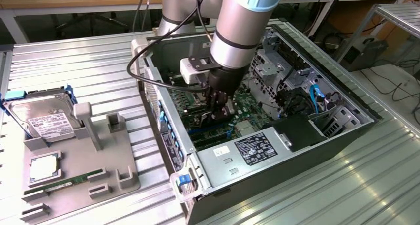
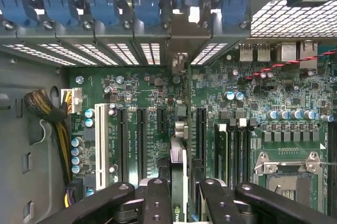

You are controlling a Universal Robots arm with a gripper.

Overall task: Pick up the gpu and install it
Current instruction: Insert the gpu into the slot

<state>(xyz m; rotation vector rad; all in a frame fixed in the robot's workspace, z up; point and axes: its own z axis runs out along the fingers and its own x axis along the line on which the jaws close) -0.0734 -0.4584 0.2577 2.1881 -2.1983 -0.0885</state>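
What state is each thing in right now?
End effector: down inside the case, shut on the gpu.
Gpu: held edge-on, upright over the motherboard slots.
Computer case: lying on its side, side panel off.
Hard drive: resting in the grey tray outside the case.
Memory stick: standing on its long edge in the tray.

The desk (image 1: pixel 78 67) is ribbed bare metal with a dull sheen — the computer case (image 1: pixel 217 161) is matt grey sheet metal, perforated in places. Inside, the motherboard (image 2: pixel 274 92) is glossy green laminate, its slot clips (image 2: pixel 100 3) blue plastic — the hand (image 2: pixel 179 197) is matt black metal.
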